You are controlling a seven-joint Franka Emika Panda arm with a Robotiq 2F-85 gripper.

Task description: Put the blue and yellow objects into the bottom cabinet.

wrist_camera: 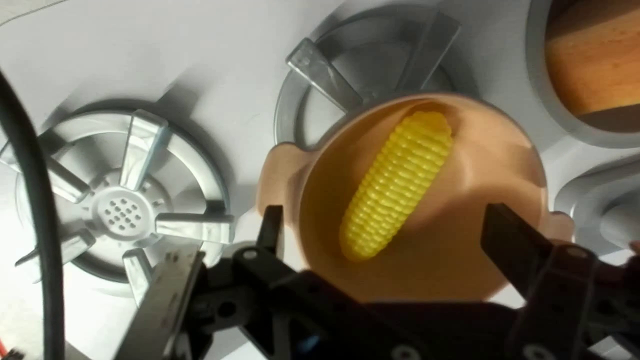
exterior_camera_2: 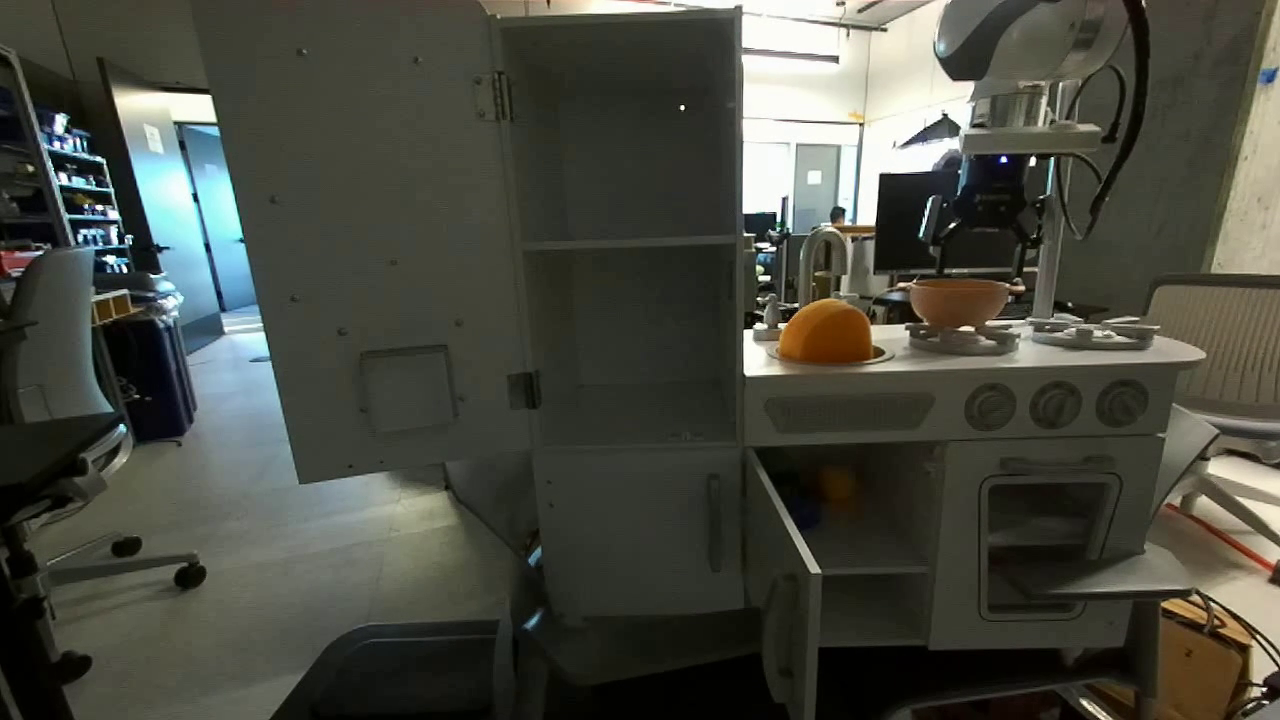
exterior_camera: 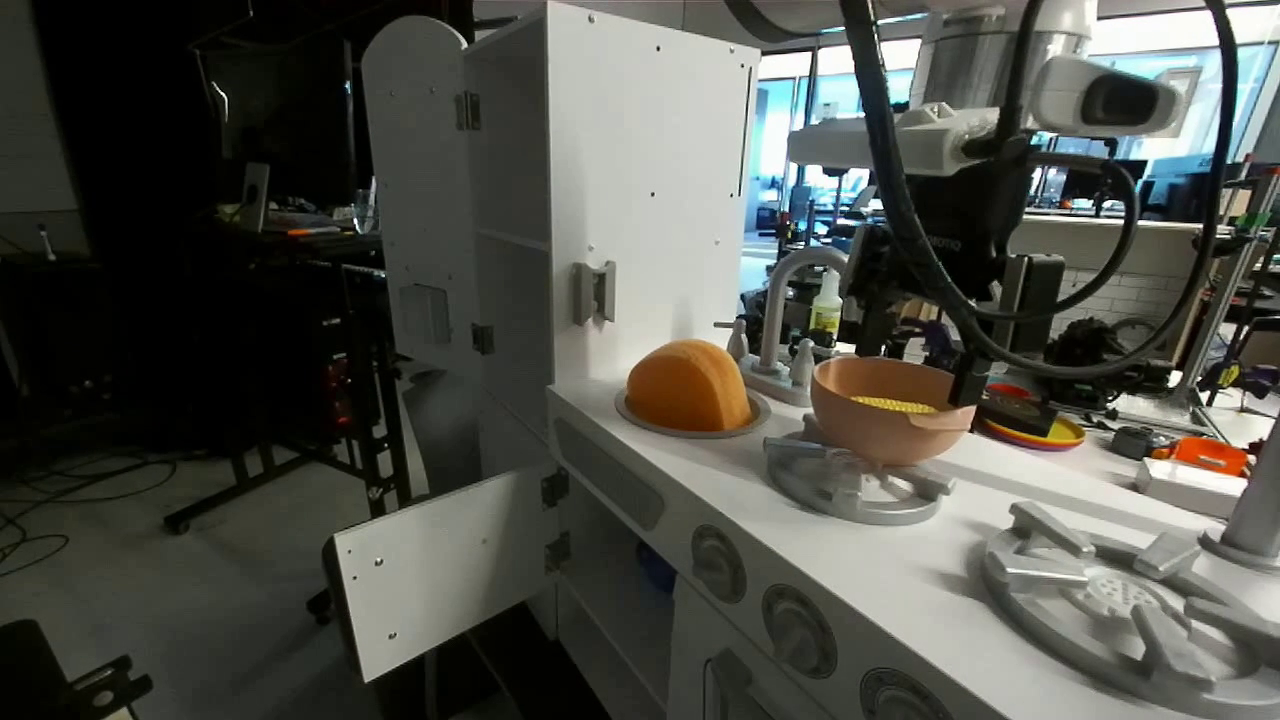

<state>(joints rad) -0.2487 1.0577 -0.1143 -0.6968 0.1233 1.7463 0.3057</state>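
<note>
In an exterior view the bottom cabinet's flat white door (exterior_camera_2: 785, 590) stands open. On its upper shelf (exterior_camera_2: 870, 548) a dark blue object (exterior_camera_2: 803, 505) and a rounded yellow object (exterior_camera_2: 838, 484) sit in shadow, side by side; their details are too dim to tell. The blue one (exterior_camera: 655, 567) also peeks out in an exterior view. My gripper (wrist_camera: 383, 215) is well away from them, over the countertop, open with nothing held. Its fingers (wrist_camera: 512, 245) are spread at the tan bowl, near rim height; contact with the rim cannot be told.
The tan bowl (wrist_camera: 480, 170) rests on a grey burner (exterior_camera: 850, 505), with a yellow corn cob (wrist_camera: 397, 187) lying inside. An orange dome (exterior_camera_2: 826, 332) fills the sink beside the faucet (exterior_camera: 775, 290). The tall cabinet's door (exterior_camera_2: 390, 250) hangs open. A second burner (exterior_camera: 1110, 600) is alongside.
</note>
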